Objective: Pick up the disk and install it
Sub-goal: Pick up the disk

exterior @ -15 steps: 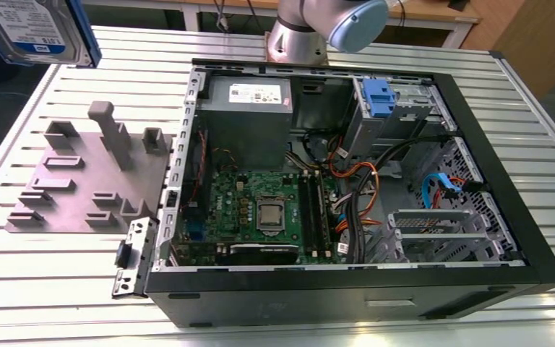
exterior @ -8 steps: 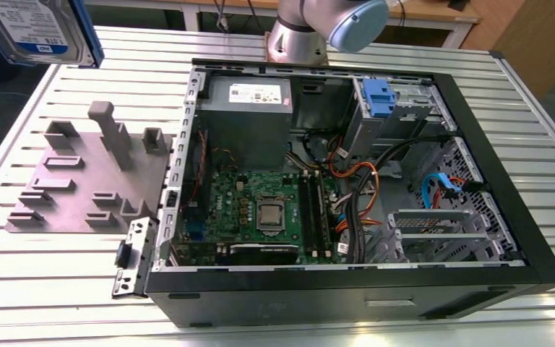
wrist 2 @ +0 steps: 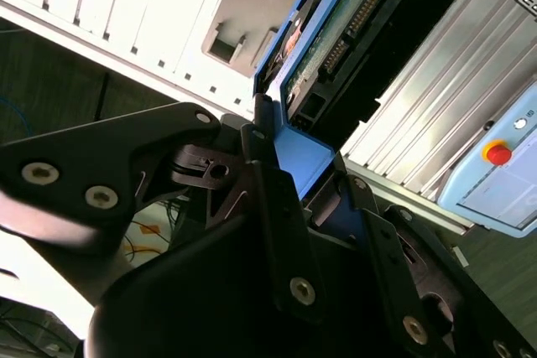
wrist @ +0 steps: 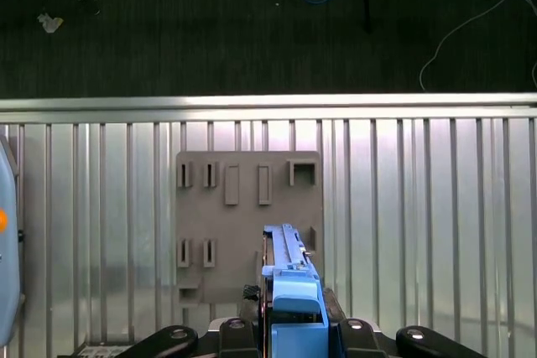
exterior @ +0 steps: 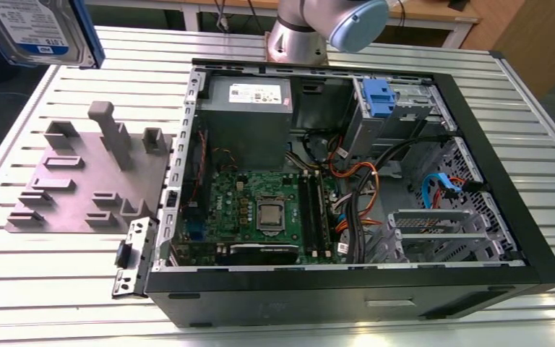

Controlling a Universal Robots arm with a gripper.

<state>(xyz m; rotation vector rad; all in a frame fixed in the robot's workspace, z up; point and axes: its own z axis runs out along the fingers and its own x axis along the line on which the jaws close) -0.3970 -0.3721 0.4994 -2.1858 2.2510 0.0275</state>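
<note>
— Where is the flat silver-metal disk with the white-and-blue label and blue plastic rails [exterior: 37,32] now?

— In the exterior view it is at the upper left of the frame, up in the air, well apart from the open black computer case [exterior: 355,293]. In the second wrist view the black gripper [wrist 2: 306,169] is closed on it, with the fingers clamped on the blue rail. In the first wrist view the grey slotted plastic holder [wrist: 243,207] lies below it on the ribbed metal table [wrist: 436,207].

— So which step is this?

— I judge the pick-up is done and the install is not yet begun.

— And what does the install ask for?

— I think the disk needs to be carried across to the empty metal drive cage, lower right inside the case, and lined up straight with it. Cables lie near, so it calls for care.
</note>
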